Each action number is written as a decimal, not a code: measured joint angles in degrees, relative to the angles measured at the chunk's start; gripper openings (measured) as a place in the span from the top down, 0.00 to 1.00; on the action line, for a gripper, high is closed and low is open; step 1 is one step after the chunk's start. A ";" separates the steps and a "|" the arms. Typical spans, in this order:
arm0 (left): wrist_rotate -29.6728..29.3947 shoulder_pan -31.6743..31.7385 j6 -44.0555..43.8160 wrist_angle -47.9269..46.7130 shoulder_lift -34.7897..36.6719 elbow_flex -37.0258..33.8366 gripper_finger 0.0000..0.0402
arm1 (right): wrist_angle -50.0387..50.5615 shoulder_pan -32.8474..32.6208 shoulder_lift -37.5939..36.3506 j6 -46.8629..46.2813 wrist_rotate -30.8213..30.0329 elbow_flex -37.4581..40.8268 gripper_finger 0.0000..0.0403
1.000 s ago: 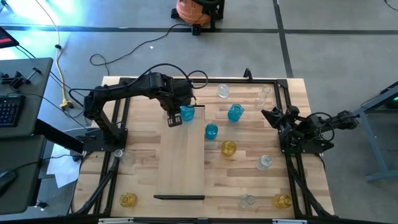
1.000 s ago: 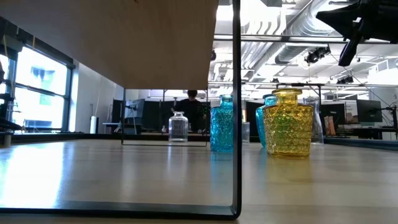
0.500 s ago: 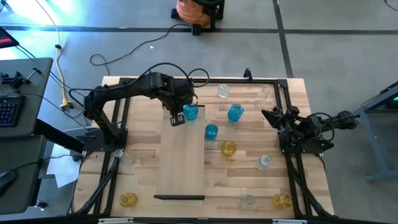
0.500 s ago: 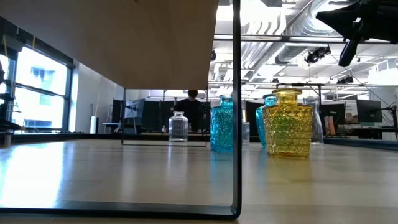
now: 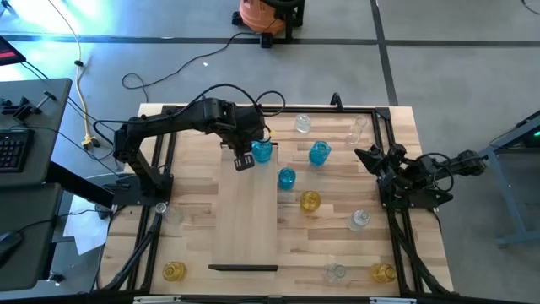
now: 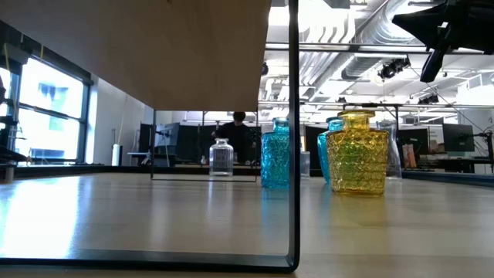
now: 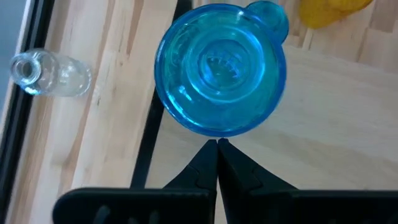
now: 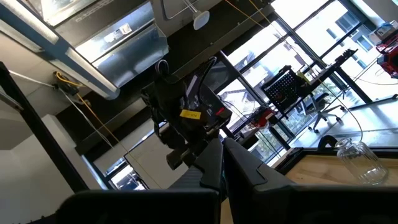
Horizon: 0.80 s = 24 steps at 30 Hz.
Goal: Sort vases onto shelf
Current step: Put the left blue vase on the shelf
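A blue vase stands upright on the far end of the pale shelf, near its right corner. From above it shows as a round blue disc. My left gripper is shut, with its tips at the vase's left side. My right gripper waits shut at the table's right edge and points up into the room. Two more blue vases and a yellow vase stand on the table right of the shelf. My left gripper touches the blue vase's round body at its left side with the tips of its shut fingers. The fingers slant down from the table's left. The vase stands upright on the shelf.
Clear vases and yellow ones are scattered over the plank table. In the low view the shelf's underside and its thin dark leg stand in front of a blue vase and a yellow vase.
My left gripper, still shut, has tipped and gone a little toward the table's right edge. The blue vase has slid with it the same way along the shelf's far end and stays upright.
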State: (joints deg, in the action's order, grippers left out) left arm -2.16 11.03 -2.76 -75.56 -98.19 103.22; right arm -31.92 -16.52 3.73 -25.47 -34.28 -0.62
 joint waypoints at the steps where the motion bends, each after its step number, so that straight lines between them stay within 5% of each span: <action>1: 0.05 0.00 0.01 0.01 0.00 0.00 1.00 | 0.00 0.00 0.00 0.00 0.00 0.00 1.00; 24: 0.05 0.00 -0.64 2.59 0.07 0.00 1.00 | 0.00 -0.01 0.02 0.00 -0.02 0.00 1.00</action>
State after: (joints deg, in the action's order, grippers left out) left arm -2.11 11.03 -3.41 -72.96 -98.13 103.22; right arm -31.92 -16.53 3.75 -25.47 -34.30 -0.63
